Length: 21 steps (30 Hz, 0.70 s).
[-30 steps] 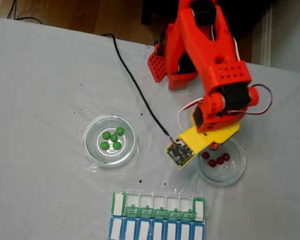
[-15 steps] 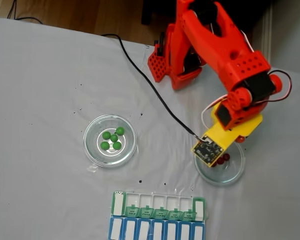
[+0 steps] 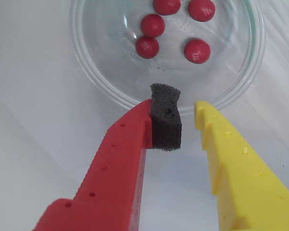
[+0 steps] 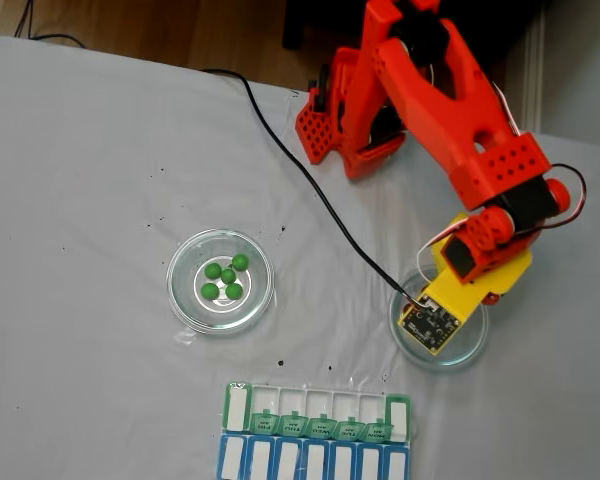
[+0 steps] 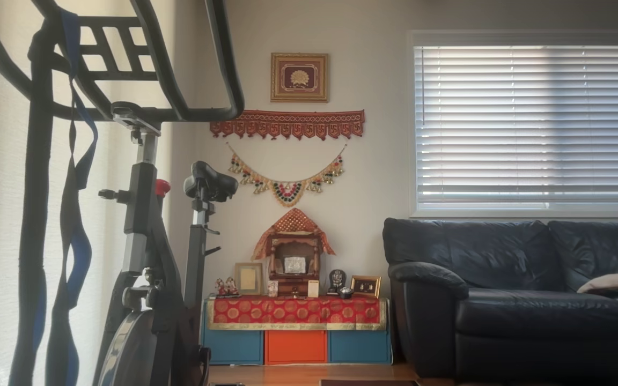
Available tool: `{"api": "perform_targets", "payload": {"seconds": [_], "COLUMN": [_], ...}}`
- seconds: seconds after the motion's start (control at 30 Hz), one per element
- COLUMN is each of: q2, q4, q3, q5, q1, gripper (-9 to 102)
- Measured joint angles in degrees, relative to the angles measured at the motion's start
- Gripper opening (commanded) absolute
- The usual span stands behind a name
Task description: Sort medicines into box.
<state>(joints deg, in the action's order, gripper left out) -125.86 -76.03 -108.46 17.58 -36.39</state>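
Note:
Several dark red medicines (image 3: 153,25) lie in a clear glass dish (image 3: 111,89) just ahead of my gripper (image 3: 184,109) in the wrist view. The gripper is open by a narrow gap, with nothing between the black foam pad (image 3: 164,118) on the red finger and the yellow finger (image 3: 231,163). It hangs over the dish's near rim. In the fixed view the arm's wrist (image 4: 480,255) covers that dish (image 4: 472,345) and its red medicines. Several green medicines (image 4: 226,277) sit in a second glass dish (image 4: 185,300) to the left. The box (image 4: 320,418), with green lids, lies at the front edge.
A blue-lidded organizer row (image 4: 315,462) lies right against the box's front side. A black cable (image 4: 280,150) runs across the white cloth from the back to the wrist. The arm's red base (image 4: 345,130) stands at the back. The other view shows a living room, away from the table.
The arm has swung right and toward the front, and its wrist is over the right dish. It now hides the red medicines in the fixed view. The green medicines and the box have not moved.

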Motion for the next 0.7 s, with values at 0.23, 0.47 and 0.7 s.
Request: {"api": "perform_targets", "payload": {"seconds": [0.23, 0.47, 0.7], "q2": [0.7, 4.7, 7.3], "q4": [0.8, 0.7, 1.1], "q3": [0.0, 0.4, 0.6], "q5": [0.4, 1.2, 1.2], "q1": [1.7, 1.8, 2.3], "gripper": [4, 4, 6]}}
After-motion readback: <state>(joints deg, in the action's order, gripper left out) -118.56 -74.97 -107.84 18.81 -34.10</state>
